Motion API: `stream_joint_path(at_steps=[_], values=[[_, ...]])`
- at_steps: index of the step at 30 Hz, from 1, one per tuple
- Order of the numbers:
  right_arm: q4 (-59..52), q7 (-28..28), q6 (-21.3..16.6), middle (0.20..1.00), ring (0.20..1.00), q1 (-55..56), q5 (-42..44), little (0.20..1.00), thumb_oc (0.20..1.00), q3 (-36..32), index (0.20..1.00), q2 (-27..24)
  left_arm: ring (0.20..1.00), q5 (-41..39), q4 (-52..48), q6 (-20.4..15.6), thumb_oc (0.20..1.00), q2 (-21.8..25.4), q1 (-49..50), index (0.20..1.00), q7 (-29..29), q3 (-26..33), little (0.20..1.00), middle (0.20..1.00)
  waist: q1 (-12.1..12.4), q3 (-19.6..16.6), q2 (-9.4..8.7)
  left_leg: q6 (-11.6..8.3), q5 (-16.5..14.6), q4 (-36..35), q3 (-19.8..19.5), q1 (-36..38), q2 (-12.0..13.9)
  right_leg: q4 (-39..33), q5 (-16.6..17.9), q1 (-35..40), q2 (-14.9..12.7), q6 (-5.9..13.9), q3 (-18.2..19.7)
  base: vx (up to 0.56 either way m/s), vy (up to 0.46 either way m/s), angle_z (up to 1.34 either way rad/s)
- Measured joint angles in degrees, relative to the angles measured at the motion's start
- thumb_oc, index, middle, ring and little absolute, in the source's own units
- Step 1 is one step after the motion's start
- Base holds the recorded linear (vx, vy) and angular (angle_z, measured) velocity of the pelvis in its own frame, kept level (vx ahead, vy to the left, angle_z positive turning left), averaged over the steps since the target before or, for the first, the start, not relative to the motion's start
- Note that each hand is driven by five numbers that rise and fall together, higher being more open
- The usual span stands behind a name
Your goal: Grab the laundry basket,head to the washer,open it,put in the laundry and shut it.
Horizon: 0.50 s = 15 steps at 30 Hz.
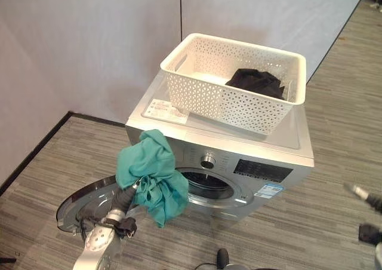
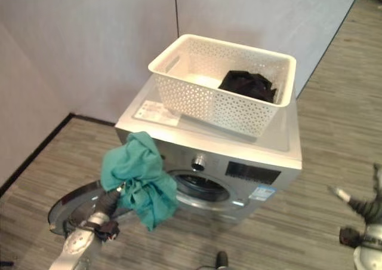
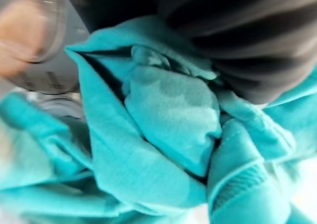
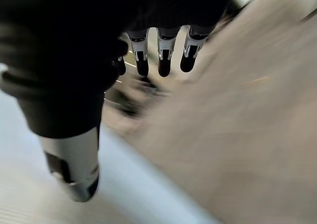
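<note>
A white perforated laundry basket [image 1: 227, 106] stands on top of the silver front-loading washer [image 1: 295, 140], with a black garment [image 1: 256, 82] in its right half. The washer's round door [image 1: 80, 205] hangs open to the left and the drum opening [image 1: 206, 183] is dark. My left hand [image 1: 126, 197] is raised just left of the opening, shut on a bunched teal garment [image 1: 149, 171] that drapes over it; the teal cloth [image 3: 163, 115] covers the fingers in the left wrist view. My right hand [image 2: 358, 205] hangs low to the washer's right, its fingers [image 4: 163, 60] straight and holding nothing.
Pale partition walls [image 1: 89, 43] stand close behind and to the left of the washer, with a dark baseboard [image 1: 36, 150] along the left one. Wood-pattern floor [image 1: 334, 103] runs past the washer's right side.
</note>
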Motion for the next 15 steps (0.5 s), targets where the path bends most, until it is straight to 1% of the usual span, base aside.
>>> stream_joint_path(at_steps=[1, 3, 6, 7, 8, 9, 10, 11, 12, 14, 15], values=[[5.6, -0.6, 1.4, 1.000, 1.000, -1.5, -2.1, 1.000, 1.000, 2.4, 1.000, -0.3, 0.200, -0.1, 1.8, 0.3, 0.200, 0.0, -0.2, 0.200, -0.1, -0.7, 0.200, 0.200, -0.2, -0.1, 0.03, 0.05, 0.0, 0.0, 0.2, 0.0, 0.0, -0.1, 0.0, 0.0, 0.1, 0.02, 0.3, -0.01, 0.001, -0.14], [12.1, -0.8, 1.3, 1.000, 1.000, -2.3, -3.9, 1.000, 1.000, 6.1, 1.000, -0.3, 0.200, -0.1, 3.3, 0.4, 0.200, 0.3, -0.3, 0.200, -0.3, -2.5, 0.200, 0.200, -0.2, -0.3, 0.04, 0.29, -0.2, -0.3, 0.6, 0.0, 0.0, -0.5, -0.1, -0.2, 0.1, 0.15, 0.7, -0.02, 0.004, -0.11], [20.6, -0.9, 0.9, 1.000, 1.000, -5.0, -3.8, 1.000, 1.000, 10.6, 1.000, 0.0, 0.200, -0.4, 4.1, 0.5, 0.200, 0.4, -0.2, 0.200, -0.5, -4.5, 0.200, 0.200, -0.1, -0.2, 0.06, 0.41, -0.2, -0.3, 1.1, -0.5, -0.1, -0.5, 0.1, -0.9, 0.0, 0.03, 1.3, -0.01, 0.000, -0.08], [31.0, -0.6, 0.9, 1.000, 1.000, -8.5, -3.1, 1.000, 1.000, 16.0, 1.000, 0.2, 0.200, -1.8, 6.3, 0.5, 0.200, 0.4, -0.9, 0.200, -1.1, -6.5, 0.200, 0.200, 0.3, -0.2, -0.07, 0.40, -0.2, -0.3, 0.8, -0.8, 0.0, -0.5, 0.1, -1.0, 0.0, -0.03, 1.2, -0.02, -0.018, 0.08], [34.8, -0.4, 0.9, 1.000, 1.000, -9.9, -3.0, 1.000, 1.000, 19.0, 1.000, 0.5, 0.200, -1.9, 7.0, 0.5, 0.200, 0.3, -1.4, 0.200, -1.3, -7.5, 0.200, 0.200, 0.8, -0.1, 0.02, 0.35, -0.1, -0.3, 0.7, -0.9, 0.0, -0.5, 0.2, -1.1, 0.1, -0.07, 1.1, -0.02, -0.028, 0.09], [38.9, 0.2, 0.9, 1.000, 1.000, -11.6, -3.0, 1.000, 1.000, 23.4, 1.000, 1.0, 0.200, -1.9, 8.1, 0.5, 0.200, 0.3, -1.4, 0.200, -1.6, -8.8, 0.200, 0.200, 1.5, 0.1, 0.31, 0.28, -0.1, -0.2, 0.6, -1.0, 0.0, -0.5, 0.6, -1.2, 0.1, -0.05, 0.9, -0.02, -0.045, 0.07], [40.3, 0.7, 0.7, 1.000, 1.000, -12.9, -3.0, 1.000, 1.000, 25.3, 1.000, 2.3, 0.200, -1.9, 8.7, 0.6, 0.200, 0.1, -1.3, 0.200, -2.0, -9.2, 0.200, 0.200, 1.7, 0.3, 0.57, 0.13, 0.1, -0.2, 0.3, -1.1, 0.1, -0.5, 0.6, -1.1, 0.0, -0.06, 0.4, -0.02, -0.043, 0.22], [47.6, 1.0, -1.2, 1.000, 1.000, -17.0, -2.4, 1.000, 1.000, 30.0, 1.000, 4.0, 0.200, -1.9, 10.2, 0.6, 0.200, -0.2, -1.8, 0.200, -2.4, -9.5, 0.200, 0.200, 2.5, 0.8, 0.69, -0.11, 0.6, 0.0, -0.6, -1.4, 0.1, -0.5, 0.6, -0.8, 0.0, -0.09, -0.6, -0.04, -0.055, 0.34], [55.5, 2.2, -1.7, 1.000, 1.000, -20.8, -1.0, 1.000, 1.000, 33.2, 1.000, 6.8, 0.200, -1.9, 10.9, 0.5, 0.200, -0.2, -3.0, 0.200, -2.6, -11.4, 0.200, 0.200, 4.4, 1.5, 0.58, -0.31, 0.8, 0.0, -1.6, -2.1, 0.2, -0.5, 0.7, -1.0, 0.0, -0.20, -1.6, -0.05, -0.046, 0.44], [58.3, 2.7, -2.1, 1.000, 1.000, -21.6, 0.2, 1.000, 1.000, 34.3, 1.000, 8.3, 0.200, -1.9, 12.6, 0.4, 0.200, -0.2, -4.4, 0.200, -2.9, -13.6, 0.200, 0.200, 5.0, 1.8, 0.67, -0.38, 1.2, 0.0, -3.1, -2.9, 0.2, -0.5, 0.7, -0.9, -0.1, -0.20, -2.9, -0.05, -0.037, 0.42], [57.5, 3.5, -2.1, 1.000, 1.000, -21.8, 0.9, 1.000, 1.000, 34.8, 1.000, 9.1, 0.200, -1.8, 13.6, 0.7, 0.200, -0.2, -4.7, 0.200, -3.2, -15.1, 0.200, 0.200, 5.5, 2.5, 0.68, -0.43, 1.4, 0.0, -3.8, -3.2, 0.2, -0.5, 0.7, -1.2, -0.2, -0.22, -3.6, -0.08, -0.044, 0.27]])
